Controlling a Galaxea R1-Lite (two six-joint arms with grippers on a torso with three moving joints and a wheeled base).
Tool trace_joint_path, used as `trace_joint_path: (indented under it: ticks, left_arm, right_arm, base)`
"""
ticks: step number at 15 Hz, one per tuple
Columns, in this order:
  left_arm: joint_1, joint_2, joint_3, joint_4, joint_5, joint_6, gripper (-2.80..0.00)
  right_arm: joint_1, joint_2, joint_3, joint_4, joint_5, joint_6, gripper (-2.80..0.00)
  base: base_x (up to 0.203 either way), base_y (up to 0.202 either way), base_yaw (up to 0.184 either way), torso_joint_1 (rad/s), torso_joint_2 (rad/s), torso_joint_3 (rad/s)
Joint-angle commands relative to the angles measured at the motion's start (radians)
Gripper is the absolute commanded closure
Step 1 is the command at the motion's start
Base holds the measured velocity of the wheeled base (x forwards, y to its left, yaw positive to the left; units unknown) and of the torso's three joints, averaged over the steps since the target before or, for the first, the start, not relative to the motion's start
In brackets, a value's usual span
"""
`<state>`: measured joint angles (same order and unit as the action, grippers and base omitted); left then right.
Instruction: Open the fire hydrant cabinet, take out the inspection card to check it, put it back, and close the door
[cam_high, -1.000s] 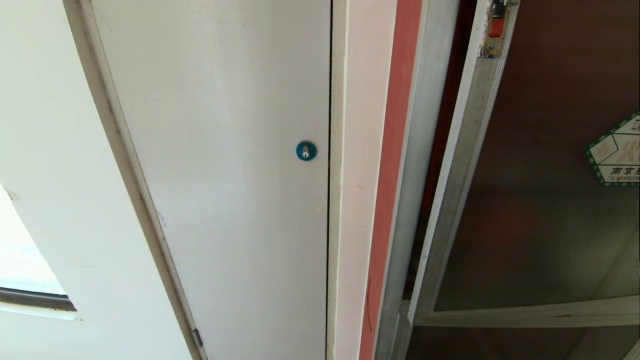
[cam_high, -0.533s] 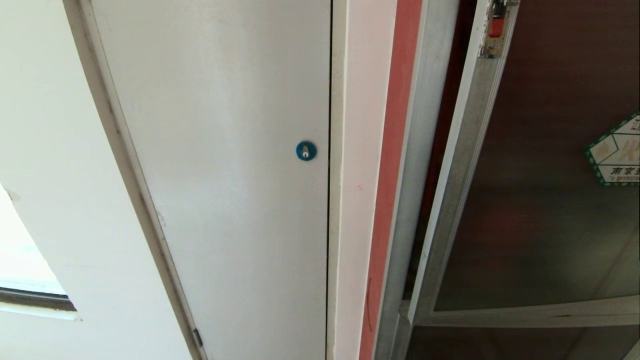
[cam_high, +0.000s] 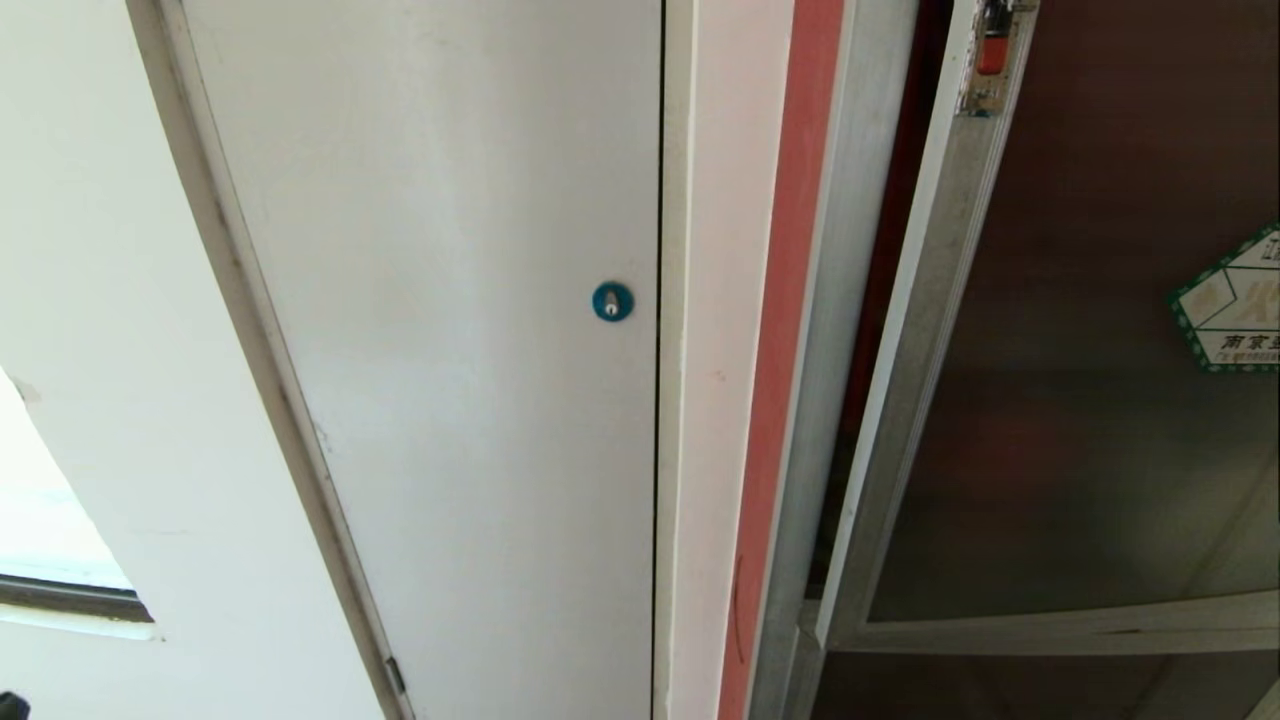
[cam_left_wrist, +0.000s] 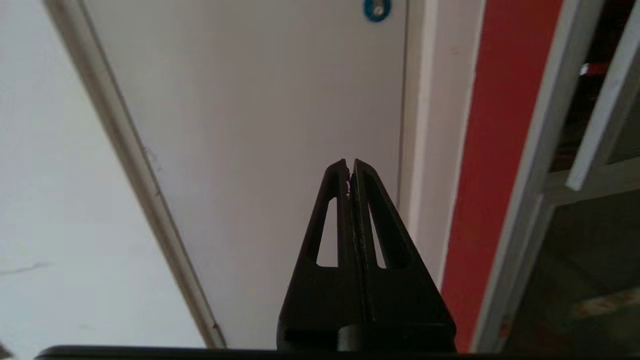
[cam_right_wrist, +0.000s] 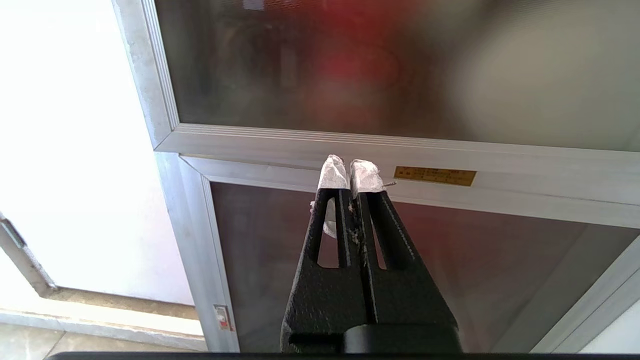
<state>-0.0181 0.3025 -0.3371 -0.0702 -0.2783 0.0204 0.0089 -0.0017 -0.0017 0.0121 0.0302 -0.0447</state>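
One door (cam_high: 1090, 400) fills the right side of the head view, dark glass in an aluminium frame, swung slightly ajar from the fire hydrant cabinet (cam_high: 850, 300), hexagonal sticker (cam_high: 1235, 305) at the right edge, latch (cam_high: 990, 55) with red tab at the top. Through the tinted panel, only a red blur shows inside. Centre frame stands a white door (cam_high: 450, 350) with a blue lock (cam_high: 612, 301). Left gripper (cam_left_wrist: 349, 165) faces that white door, fingers pressed together, holding nothing. Right gripper (cam_right_wrist: 350, 167), tips wrapped white, fingers together, points at the cabinet's frame beside a small gold label (cam_right_wrist: 434, 176).
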Motion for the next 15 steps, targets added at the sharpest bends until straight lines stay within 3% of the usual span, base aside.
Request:
trace_joint_path:
  ticks: [1, 3, 7, 9, 12, 15]
  left_arm:
    - [-0.009, 0.309, -0.168, 0.000, -0.075, -0.022, 0.00]
    - [-0.055, 0.496, -0.303, -0.001, -0.157, -0.046, 0.00]
    - [-0.389, 0.732, -0.452, -0.006, -0.227, -0.108, 0.00]
    - [-0.509, 0.853, -0.513, -0.045, -0.234, -0.169, 0.00]
    - [-0.578, 1.025, -0.589, -0.161, -0.233, -0.257, 0.00]
    - [-0.646, 1.196, -0.641, -0.256, -0.219, -0.290, 0.00]
  right_arm:
    - [0.000, 0.002, 0.000, 0.000, 0.000, 0.000, 0.00]
    - [0.000, 0.002, 0.000, 0.000, 0.000, -0.001, 0.00]
    - [0.000, 0.002, 0.000, 0.000, 0.000, -0.001, 0.00]
    - [0.000, 0.002, 0.000, 0.000, 0.000, -0.001, 0.00]
    - [0.000, 0.002, 0.000, 0.000, 0.000, -0.001, 0.00]
    - [0.000, 0.002, 0.000, 0.000, 0.000, -0.001, 0.00]
  base:
    - [0.000, 0.000, 0.000, 0.000, 0.00, 0.000]
    - [0.000, 0.000, 0.000, 0.000, 0.00, 0.000]
    - [0.000, 0.000, 0.000, 0.000, 0.00, 0.000]
    - [0.000, 0.000, 0.000, 0.000, 0.00, 0.000]
    - [0.000, 0.000, 0.000, 0.000, 0.00, 0.000]
    - [0.000, 0.000, 0.000, 0.000, 0.00, 0.000]
